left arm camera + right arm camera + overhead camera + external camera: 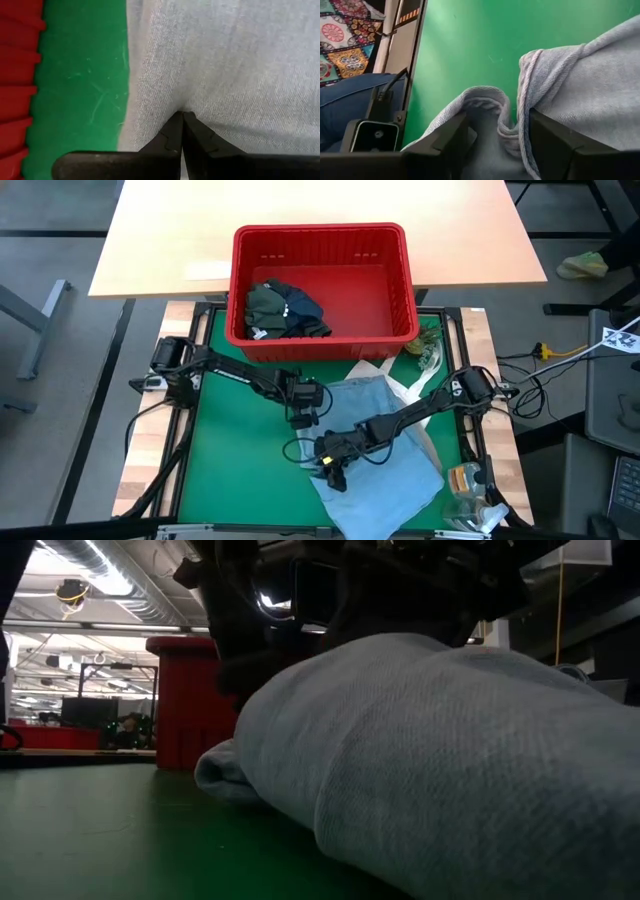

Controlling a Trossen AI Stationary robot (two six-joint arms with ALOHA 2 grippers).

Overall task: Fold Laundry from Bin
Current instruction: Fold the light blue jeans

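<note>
Behind light blue shirt (385, 455): red bin (322, 283), dark garments (285, 310) inside.

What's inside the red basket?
In the red basket, a dark olive-green garment and a navy one sit bunched in one corner. Anything underneath that pile is covered.

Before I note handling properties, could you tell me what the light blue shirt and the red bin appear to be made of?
The light blue shirt looks like soft woven cloth, matte, with a fine weave and a stitched hem; likely cotton, though that is a guess. The red bin looks like rigid moulded plastic, smooth with a slight sheen, with solid walls and ribs under its rim.
</note>
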